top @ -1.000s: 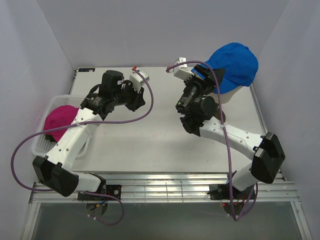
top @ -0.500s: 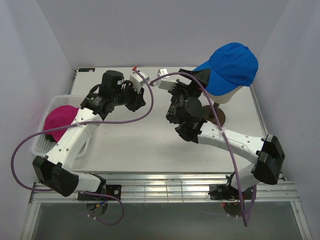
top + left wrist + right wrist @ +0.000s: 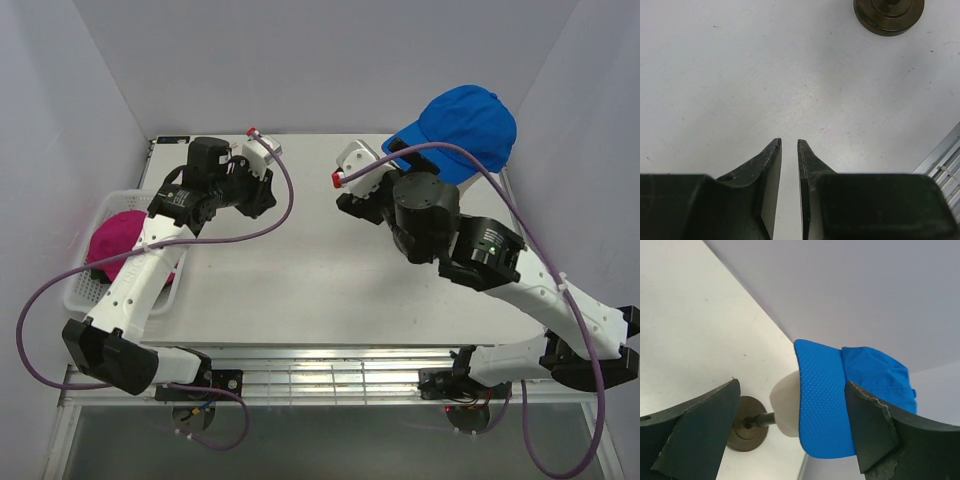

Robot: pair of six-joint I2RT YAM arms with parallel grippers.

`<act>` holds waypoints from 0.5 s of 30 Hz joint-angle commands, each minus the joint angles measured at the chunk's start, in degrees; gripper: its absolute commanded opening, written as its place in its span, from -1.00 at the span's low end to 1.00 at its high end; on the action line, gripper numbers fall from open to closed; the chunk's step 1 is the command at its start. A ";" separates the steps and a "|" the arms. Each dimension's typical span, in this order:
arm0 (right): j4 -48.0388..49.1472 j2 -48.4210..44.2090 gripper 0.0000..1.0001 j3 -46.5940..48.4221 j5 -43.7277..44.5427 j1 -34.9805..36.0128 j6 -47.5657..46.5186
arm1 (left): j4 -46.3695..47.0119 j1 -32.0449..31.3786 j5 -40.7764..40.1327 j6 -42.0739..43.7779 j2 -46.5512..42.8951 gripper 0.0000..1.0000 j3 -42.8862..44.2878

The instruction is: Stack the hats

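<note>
Right wrist: royal-blue cap [image 3: 855,395], dotted-mesh brim underside.

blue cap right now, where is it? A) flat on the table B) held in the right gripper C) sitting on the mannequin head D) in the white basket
C: the blue cap sits on the cream mannequin head, and the right gripper is open and off it; the basket holds the pink cap.

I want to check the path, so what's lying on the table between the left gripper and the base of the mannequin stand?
Nothing. In the left wrist view, only bare white table stretches from the left gripper to the dark round base.
</note>
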 commanded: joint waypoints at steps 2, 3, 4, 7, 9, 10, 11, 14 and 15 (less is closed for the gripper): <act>-5.19 -5.43 0.79 0.92 -12.71 -0.01 11.38 | -1.45 0.82 0.58 -0.29 -2.23 -0.39 2.62; -5.19 -6.84 0.81 0.13 -12.80 -0.01 12.17 | -1.53 1.26 0.50 -0.29 -2.22 -0.39 2.62; -5.19 -10.16 0.84 -0.92 -12.72 -0.01 13.31 | -1.53 1.44 0.50 -0.29 -2.22 -0.39 2.62; -5.10 -16.75 1.00 -6.80 -9.04 -0.09 17.00 | -1.53 1.79 0.85 -0.12 -2.57 -0.38 1.92; -5.19 -19.15 0.87 -11.29 -3.24 -0.09 19.38 | -1.53 2.05 0.94 -0.12 -2.49 -0.38 1.57; -5.10 -20.90 0.84 -12.52 -1.57 -0.09 19.99 | -1.62 2.23 0.85 -0.12 -2.40 -0.37 1.31; -5.10 -21.53 0.81 -13.49 0.62 -0.09 21.13 | -1.71 2.58 0.76 -0.12 -2.23 -0.37 1.04; -5.80 -21.10 0.70 -12.72 -0.05 -0.09 23.42 | -2.49 3.98 -0.81 -0.29 -1.44 -0.37 1.30; -6.41 -20.40 0.70 -11.84 -0.93 -0.09 23.69 | -2.94 4.77 -1.60 -0.29 -1.17 -0.36 1.57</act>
